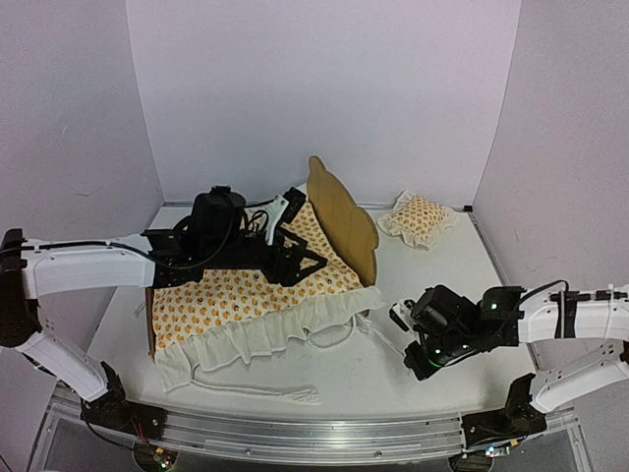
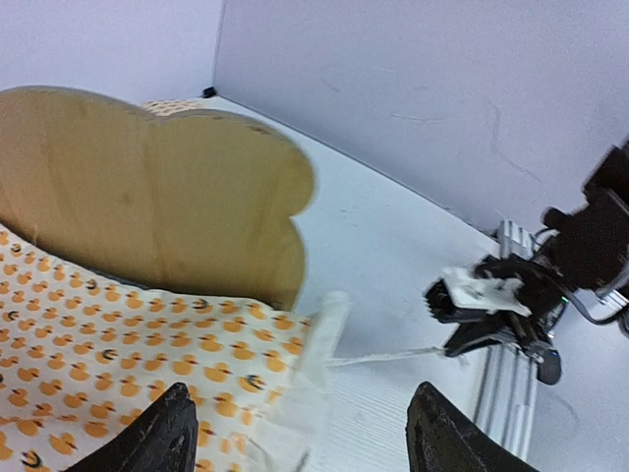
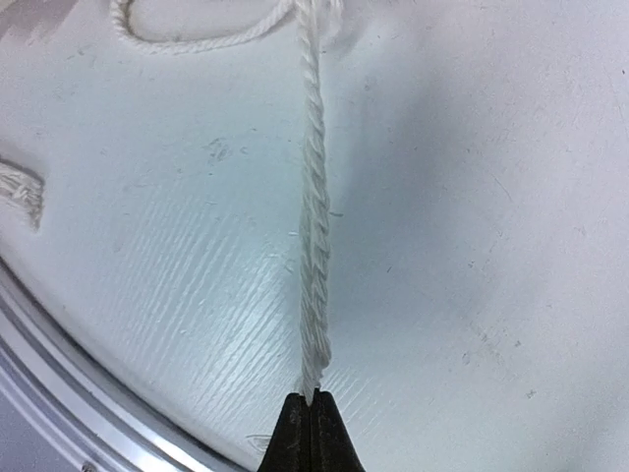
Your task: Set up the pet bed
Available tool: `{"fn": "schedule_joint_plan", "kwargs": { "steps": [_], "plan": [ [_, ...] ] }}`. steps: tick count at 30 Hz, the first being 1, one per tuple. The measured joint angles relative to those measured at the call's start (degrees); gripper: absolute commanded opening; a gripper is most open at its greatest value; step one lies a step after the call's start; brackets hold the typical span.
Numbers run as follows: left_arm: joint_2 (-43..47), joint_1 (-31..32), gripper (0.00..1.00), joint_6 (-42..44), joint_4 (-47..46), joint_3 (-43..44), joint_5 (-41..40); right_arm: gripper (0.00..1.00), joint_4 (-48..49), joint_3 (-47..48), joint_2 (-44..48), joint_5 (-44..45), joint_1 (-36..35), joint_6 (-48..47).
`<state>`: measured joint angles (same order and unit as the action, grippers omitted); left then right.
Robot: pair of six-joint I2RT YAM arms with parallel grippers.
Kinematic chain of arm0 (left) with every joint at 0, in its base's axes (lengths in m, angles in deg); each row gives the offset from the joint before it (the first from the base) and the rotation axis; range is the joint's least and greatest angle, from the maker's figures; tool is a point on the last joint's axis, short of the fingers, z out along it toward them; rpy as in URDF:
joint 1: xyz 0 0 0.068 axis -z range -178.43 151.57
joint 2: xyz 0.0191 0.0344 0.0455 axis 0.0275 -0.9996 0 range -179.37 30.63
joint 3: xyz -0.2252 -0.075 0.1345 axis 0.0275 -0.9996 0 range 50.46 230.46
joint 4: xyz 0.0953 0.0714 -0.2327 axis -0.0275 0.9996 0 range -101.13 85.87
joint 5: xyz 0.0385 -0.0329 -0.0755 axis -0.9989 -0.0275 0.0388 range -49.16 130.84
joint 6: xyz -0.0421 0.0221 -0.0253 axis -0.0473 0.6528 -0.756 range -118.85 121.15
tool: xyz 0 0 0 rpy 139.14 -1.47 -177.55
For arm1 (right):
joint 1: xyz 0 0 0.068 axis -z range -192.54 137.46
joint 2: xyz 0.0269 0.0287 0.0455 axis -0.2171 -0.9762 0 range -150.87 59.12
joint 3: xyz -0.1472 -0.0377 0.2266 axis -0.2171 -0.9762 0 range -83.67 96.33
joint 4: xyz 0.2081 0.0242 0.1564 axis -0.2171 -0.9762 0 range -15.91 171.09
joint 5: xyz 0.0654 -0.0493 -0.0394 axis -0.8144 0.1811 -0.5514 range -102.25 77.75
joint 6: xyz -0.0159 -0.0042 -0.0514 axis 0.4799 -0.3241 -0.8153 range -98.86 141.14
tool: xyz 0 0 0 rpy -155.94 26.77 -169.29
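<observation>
Left gripper (image 2: pixel 305 418): jaws spread wide, hovering over the orange-print bedding (image 2: pixel 118 354); pet bed (image 2: pixel 147 187) sits under that bedding, headboard upright just beyond the jaws. Right gripper (image 3: pixel 312 418): jaws pressed together, pinching a white cord (image 3: pixel 314 246) that runs straight ahead of them over the worktop (image 3: pixel 472 246); pillow (image 1: pixel 418 218) well apart, past the headboard.

Soft, even light comes from overhead, tinting the walls (image 1: pixel 324 88) faintly lilac; the high view is slightly grainy, and shadows on the table (image 1: pixel 432 285) are pale and soft-edged; from the left wrist the pet bed (image 2: pixel 147 197) blurs along its headboard edge just above and left of centre; the right wrist shows the white cord (image 3: pixel 314 246) crisp, with sheen at 7 o'clock and shade toward 2 o'clock.
</observation>
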<state>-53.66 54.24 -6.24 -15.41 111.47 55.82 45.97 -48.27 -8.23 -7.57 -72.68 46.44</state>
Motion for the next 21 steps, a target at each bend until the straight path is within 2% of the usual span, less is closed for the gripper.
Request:
{"fn": "schedule_joint_plan", "kwargs": {
  "steps": [4, 9, 15, 16, 17, 18, 21],
  "plan": [
    [5.22, 8.02, 0.72, -2.19, -1.70, -5.25, -2.97, 0.00, -3.45, 4.20, 1.51, -4.02, 0.00, -0.37],
    [3.17, 17.81, 0.72, -4.22, -8.90, -12.55, -7.26, 0.00, -5.20, 9.38, 2.32, -7.87, 0.00, -1.25],
    [-4.33, 19.41, 0.70, -5.81, -21.88, -17.27, -9.31, 0.01, -5.88, 13.00, 1.86, -10.71, 0.00, -1.55],
    [-5.40, 19.39, 0.70, -5.97, -23.43, -17.27, -9.51, 0.14, -6.36, 13.60, 1.38, -11.47, 0.00, -1.64],
    [-6.25, 19.32, 0.71, -6.03, -24.83, -17.29, -9.75, 0.32, -7.19, 14.40, 0.72, -12.35, 0.00, -1.86],
    [-6.78, 19.30, 0.72, -6.10, -25.97, -17.40, -10.16, 0.45, -8.04, 15.15, 0.13, -13.07, 0.00, -2.21],
    [-6.95, 19.28, 0.73, -6.14, -28.61, -18.69, -10.95, 0.76, -10.32, 16.04, -0.68, -14.82, 0.00, -3.54]
  ]
}}
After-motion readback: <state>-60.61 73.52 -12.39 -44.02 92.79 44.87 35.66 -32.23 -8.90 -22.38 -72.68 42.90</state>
